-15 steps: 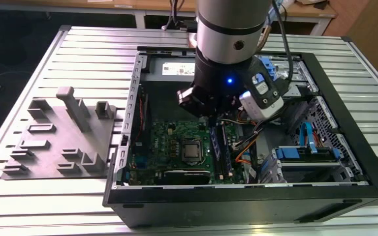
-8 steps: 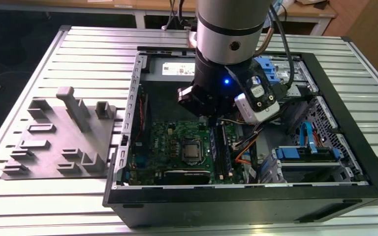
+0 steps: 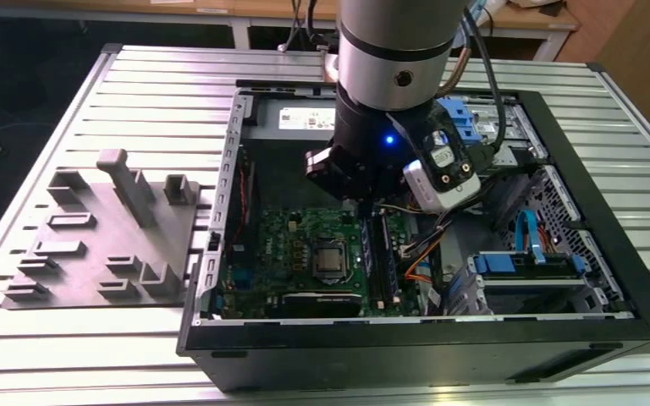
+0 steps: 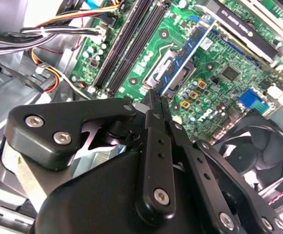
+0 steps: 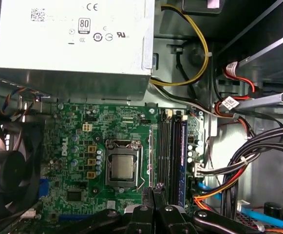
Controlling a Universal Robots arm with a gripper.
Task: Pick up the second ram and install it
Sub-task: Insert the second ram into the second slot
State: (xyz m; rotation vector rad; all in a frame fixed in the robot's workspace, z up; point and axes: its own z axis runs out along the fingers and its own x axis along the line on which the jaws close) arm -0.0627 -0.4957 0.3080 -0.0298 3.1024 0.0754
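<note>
Gripper: black two-finger gripper (image 4: 156,100), clenched, its tips pinched on a thin board.
Second ram: long, narrow blue-green circuit-board stick (image 4: 187,58), held at the fingertips and running out from them, hanging clear above the board.
Done: by my reading, the stick is picked up and carried inside the open black computer case (image 3: 415,355).
Left: seating it. The long black plastic slot rails (image 5: 168,156) lie just beside and below the fingertips, and the stick is not yet in them.
Surface: green motherboard (image 5: 73,141) directly beneath the gripper. The case rests on a ribbed aluminium table (image 3: 77,355).
Room: grey moulded parts tray (image 3: 111,245) well apart from the gripper, outside the case.
</note>
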